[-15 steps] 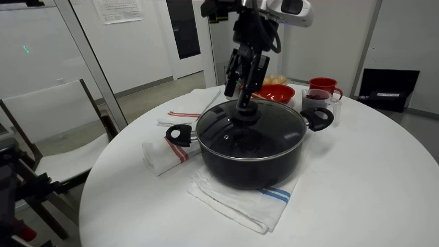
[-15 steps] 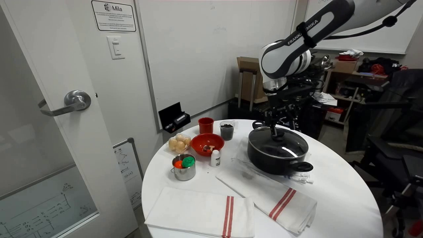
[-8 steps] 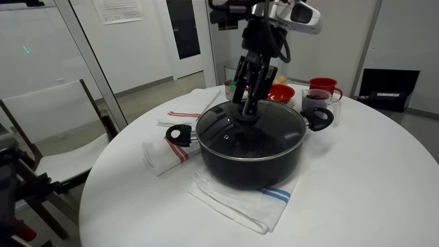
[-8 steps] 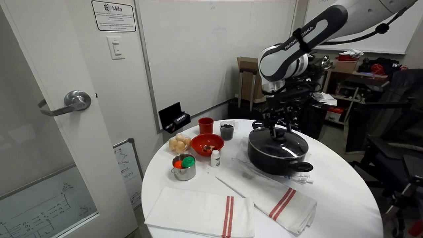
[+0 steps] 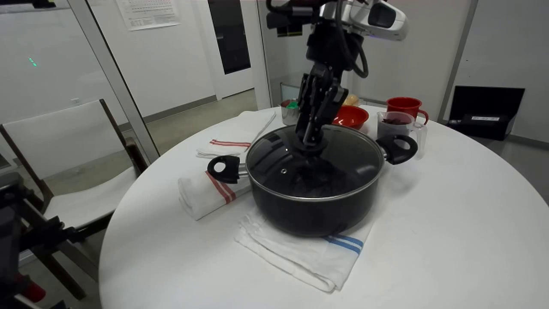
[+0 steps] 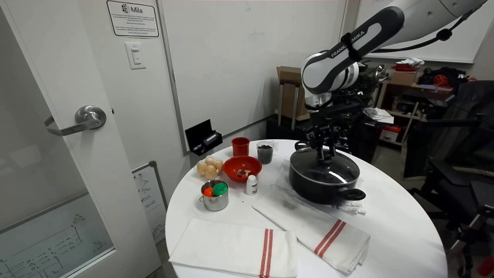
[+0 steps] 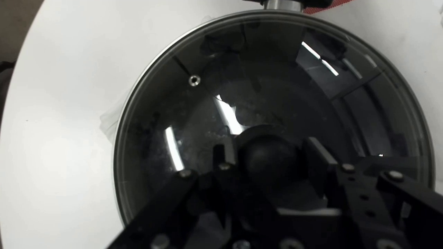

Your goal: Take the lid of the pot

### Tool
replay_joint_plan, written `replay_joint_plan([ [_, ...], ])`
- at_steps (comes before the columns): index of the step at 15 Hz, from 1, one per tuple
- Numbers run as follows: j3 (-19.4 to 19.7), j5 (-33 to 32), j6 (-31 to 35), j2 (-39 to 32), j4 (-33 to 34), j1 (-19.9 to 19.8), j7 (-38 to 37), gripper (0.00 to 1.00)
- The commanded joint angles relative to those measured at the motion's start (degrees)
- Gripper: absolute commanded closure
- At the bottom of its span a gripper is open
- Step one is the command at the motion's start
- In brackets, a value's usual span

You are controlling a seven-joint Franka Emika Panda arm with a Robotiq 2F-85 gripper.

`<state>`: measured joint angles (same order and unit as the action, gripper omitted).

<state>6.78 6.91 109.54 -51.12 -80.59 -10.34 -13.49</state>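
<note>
The large black pot (image 5: 315,216) stands upright on the table, its short black handles sticking out at opposite sides. Its lid (image 5: 347,163), dark see-through glass with a thin metal rim, rests level on top in both exterior views. In the wrist view the lid (image 7: 277,90) fills most of the picture, with a small metal vent hole. My gripper (image 7: 271,155) reaches down over the centre, one finger on each side of the round black knob (image 7: 266,159), closed against it. The knob's lower part is dark and hard to make out there. In an exterior view my gripper (image 6: 324,156) largely covers the knob.
A folded towel with blue stripes (image 5: 304,262) lies under the pot. Beside it are red-striped towels (image 6: 328,235). Further along the table (image 6: 401,231) stand a red bowl (image 6: 235,168), a white bottle (image 6: 251,187), a metal cup (image 6: 216,202), a measuring cup (image 6: 265,154) and a red mug (image 6: 241,147).
My gripper has come down and shifted slightly over the lid's centre. Its fingers have closed from wide apart onto the knob. Pot and lid stay in place.
</note>
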Motion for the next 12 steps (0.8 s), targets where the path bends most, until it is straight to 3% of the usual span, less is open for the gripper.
replay_joint_plan([
  [1,-0.2,1.0,-0.2,0.6,1.0,-0.1,0.2,0.76],
  [12,-0.1,-1.3,0.1,10.2,-4.6,3.1,0.8,0.76],
])
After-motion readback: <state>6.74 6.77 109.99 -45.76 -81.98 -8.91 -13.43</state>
